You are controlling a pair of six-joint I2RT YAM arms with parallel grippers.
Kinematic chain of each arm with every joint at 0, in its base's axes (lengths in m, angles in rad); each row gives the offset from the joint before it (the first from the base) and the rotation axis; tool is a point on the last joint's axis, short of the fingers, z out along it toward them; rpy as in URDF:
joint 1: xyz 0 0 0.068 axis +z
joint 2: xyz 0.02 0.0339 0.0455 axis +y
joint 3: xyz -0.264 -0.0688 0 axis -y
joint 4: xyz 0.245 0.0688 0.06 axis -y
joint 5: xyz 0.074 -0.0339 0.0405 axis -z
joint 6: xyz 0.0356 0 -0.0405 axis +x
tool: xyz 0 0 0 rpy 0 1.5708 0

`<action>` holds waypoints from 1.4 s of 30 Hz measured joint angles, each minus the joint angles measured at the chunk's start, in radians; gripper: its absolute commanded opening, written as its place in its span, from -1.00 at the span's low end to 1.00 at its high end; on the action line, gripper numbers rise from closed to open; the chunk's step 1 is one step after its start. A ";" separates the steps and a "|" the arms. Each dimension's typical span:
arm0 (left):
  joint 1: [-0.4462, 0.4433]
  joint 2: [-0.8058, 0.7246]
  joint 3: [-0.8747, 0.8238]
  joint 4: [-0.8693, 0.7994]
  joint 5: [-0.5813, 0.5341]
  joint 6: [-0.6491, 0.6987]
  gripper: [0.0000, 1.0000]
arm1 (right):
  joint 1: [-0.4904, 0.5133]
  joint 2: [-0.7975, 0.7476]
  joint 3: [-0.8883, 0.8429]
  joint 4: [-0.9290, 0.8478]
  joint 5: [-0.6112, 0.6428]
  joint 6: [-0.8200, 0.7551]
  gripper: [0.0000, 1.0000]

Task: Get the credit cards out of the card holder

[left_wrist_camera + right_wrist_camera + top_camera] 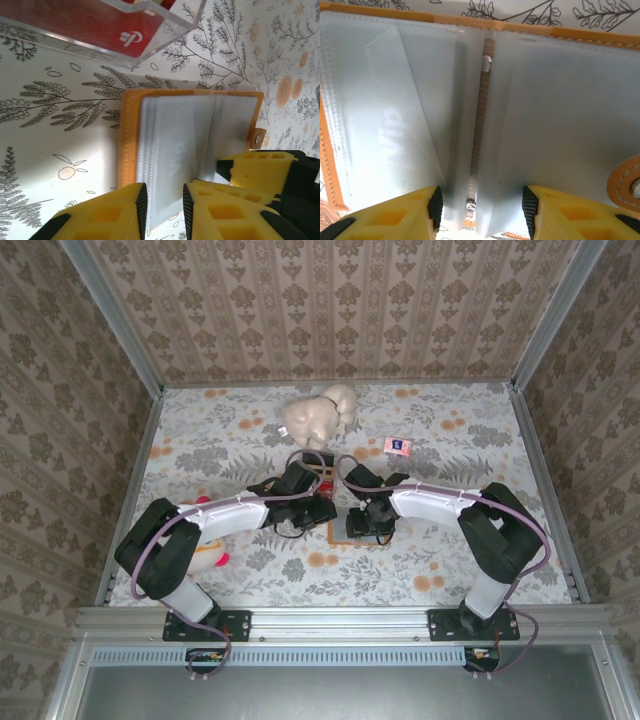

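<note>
Two arms fold inward, wrists tipped down over the card holder (190, 135), which lies open on the desk (450, 570). The left gripper (164, 212) is closing on a clear sleeve leaf. The right gripper (479, 212) stands apart, straddling the riveted spine. Red credit cards (100, 22) sit in the clear tray (177, 27) just beside. The visible sleeves look empty, so you would turn that leaf next and check for any leftovers.

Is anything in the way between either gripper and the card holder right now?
Nothing visible. The left gripper straddles the edge of the open card holder's clear sleeves, and the right gripper sits open right over its spine. The clear tray holding red cards lies beyond the holder.
</note>
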 measured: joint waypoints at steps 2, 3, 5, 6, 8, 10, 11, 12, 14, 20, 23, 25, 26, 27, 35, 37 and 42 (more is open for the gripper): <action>0.000 0.005 0.000 0.009 0.009 0.000 -0.49 | 0.000 0.005 0.003 -0.006 0.007 0.000 -0.13; 0.000 0.010 0.000 0.016 0.013 0.000 -0.50 | 0.000 0.006 0.004 -0.008 0.010 0.000 -0.16; 0.000 0.021 0.001 0.022 0.018 0.000 -0.50 | 0.000 0.008 0.004 -0.011 0.014 0.000 -0.17; 0.000 0.027 0.002 0.024 0.021 0.000 -0.49 | -0.001 0.008 0.004 -0.011 0.015 0.000 -0.17; -0.004 0.044 0.005 0.025 0.026 0.000 -0.49 | -0.003 0.008 0.004 -0.011 0.015 0.000 -0.17; -0.008 0.064 0.016 0.024 0.029 0.000 -0.48 | -0.003 0.008 0.003 -0.011 0.014 0.000 -0.15; -0.013 0.072 0.022 0.024 0.031 0.000 -0.47 | -0.004 0.008 0.003 -0.011 0.014 -0.001 -0.15; -0.016 0.081 0.029 0.024 0.032 0.000 -0.47 | -0.005 0.008 0.001 -0.009 0.014 -0.002 -0.16; -0.021 0.095 0.042 0.024 0.032 0.000 -0.47 | -0.006 0.006 -0.004 -0.004 0.014 -0.003 -0.19; -0.032 0.129 0.074 0.017 0.032 0.001 -0.44 | -0.013 -0.005 -0.021 0.014 0.010 -0.003 -0.23; -0.032 0.138 0.080 0.015 0.032 0.000 -0.43 | -0.016 -0.010 -0.028 0.022 0.005 -0.003 -0.25; -0.033 0.140 0.080 0.014 0.032 0.000 -0.43 | -0.018 -0.015 -0.034 0.028 0.003 -0.003 -0.27; -0.034 0.140 0.080 0.014 0.032 0.000 -0.43 | -0.018 -0.017 -0.037 0.031 0.002 -0.003 -0.28; -0.034 0.140 0.080 0.014 0.032 0.001 -0.43 | -0.019 -0.019 -0.039 0.033 0.002 -0.003 -0.29; -0.046 0.158 0.090 0.013 0.040 0.000 -0.41 | -0.040 -0.055 -0.085 0.090 -0.040 -0.004 -0.30; -0.048 0.161 0.090 0.013 0.044 0.000 -0.41 | -0.050 -0.069 -0.103 0.112 -0.059 -0.003 -0.30; -0.048 0.165 0.090 0.019 0.051 -0.005 -0.40 | -0.071 -0.097 -0.135 0.163 -0.100 0.001 -0.34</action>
